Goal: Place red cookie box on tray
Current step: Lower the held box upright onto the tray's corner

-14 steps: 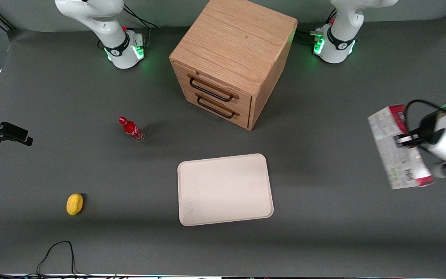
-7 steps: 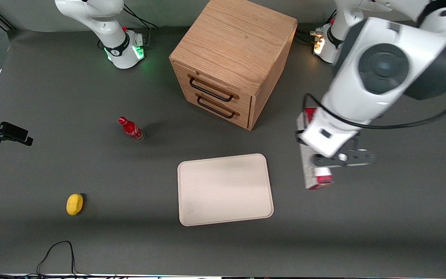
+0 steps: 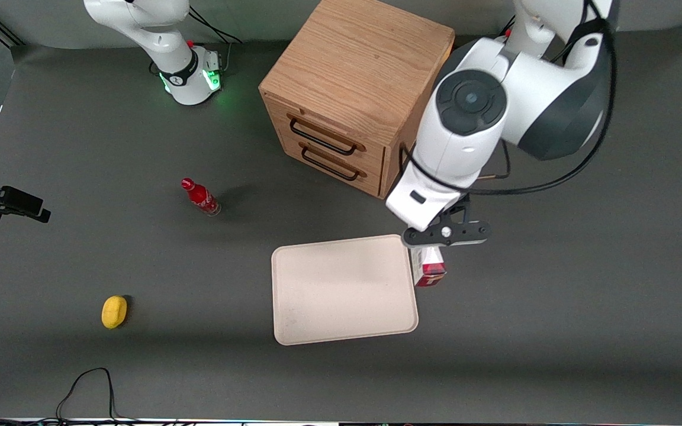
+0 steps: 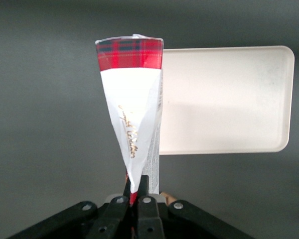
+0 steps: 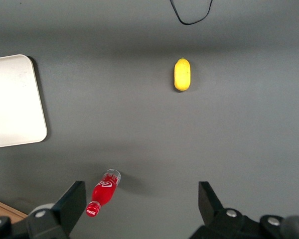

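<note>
My left gripper (image 3: 428, 244) hangs above the table just off the tray's short rim at the working arm's end, shut on the red cookie box (image 3: 429, 270). The box hangs from the fingers with its narrow edge and a red end showing below the wrist. In the left wrist view the gripper (image 4: 138, 185) pinches the box (image 4: 131, 94) at one end, its white side and red tartan end pointing away from the fingers (image 4: 148, 185). The cream tray (image 3: 341, 291) lies flat with nothing on it, and the box is beside the tray (image 4: 224, 99), not over it.
A wooden drawer cabinet (image 3: 353, 94) stands farther from the front camera than the tray, close to the arm. Toward the parked arm's end stand a small red bottle (image 3: 200, 197) and a yellow object (image 3: 114, 311). A black cable (image 3: 86, 384) loops at the table's near edge.
The left arm has swung in from the working arm's end of the table to the tray's rim, carrying the box. The box has turned from face-on to edge-on.
</note>
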`<control>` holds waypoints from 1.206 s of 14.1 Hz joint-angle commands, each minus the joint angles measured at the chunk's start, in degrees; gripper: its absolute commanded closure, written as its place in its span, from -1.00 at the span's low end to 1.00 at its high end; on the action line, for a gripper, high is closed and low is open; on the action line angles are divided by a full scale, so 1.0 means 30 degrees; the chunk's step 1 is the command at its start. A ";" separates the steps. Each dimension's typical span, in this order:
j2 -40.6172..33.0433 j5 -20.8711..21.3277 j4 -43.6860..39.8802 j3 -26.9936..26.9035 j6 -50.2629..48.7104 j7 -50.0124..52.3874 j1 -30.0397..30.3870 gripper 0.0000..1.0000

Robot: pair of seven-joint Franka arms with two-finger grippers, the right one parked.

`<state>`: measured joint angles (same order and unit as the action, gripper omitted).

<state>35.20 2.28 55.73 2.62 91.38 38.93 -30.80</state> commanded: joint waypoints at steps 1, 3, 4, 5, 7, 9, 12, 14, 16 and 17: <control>0.2062 -0.0029 -0.0590 -0.0374 0.1352 0.0824 -0.0427 1.00; 0.2970 -0.0058 -0.0531 -0.0374 0.2317 0.0707 -0.0398 1.00; 0.3381 -0.0058 -0.0443 -0.0374 0.3048 0.0648 -0.0369 1.00; 0.3936 -0.0087 -0.0442 -0.0374 0.3752 0.0706 -0.0339 1.00; 0.5079 -0.0087 -0.0442 -0.0374 0.4779 0.0677 -0.0368 1.00; 0.5669 -0.0058 0.0197 -0.0374 0.5862 0.0589 -0.0368 1.00; 0.5758 -0.0029 0.1401 -0.0403 0.7242 0.0560 -0.0310 1.00; 0.6137 0.0001 0.1550 -0.0403 0.7712 0.0589 -0.0310 1.00; 0.6256 0.0059 0.1550 -0.0403 0.7802 0.0560 -0.0310 1.00; 0.6256 0.0088 0.1550 -0.0403 0.7773 0.0531 -0.0310 1.00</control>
<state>54.46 2.28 59.98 2.06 113.93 40.10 -31.17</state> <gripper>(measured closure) 0.974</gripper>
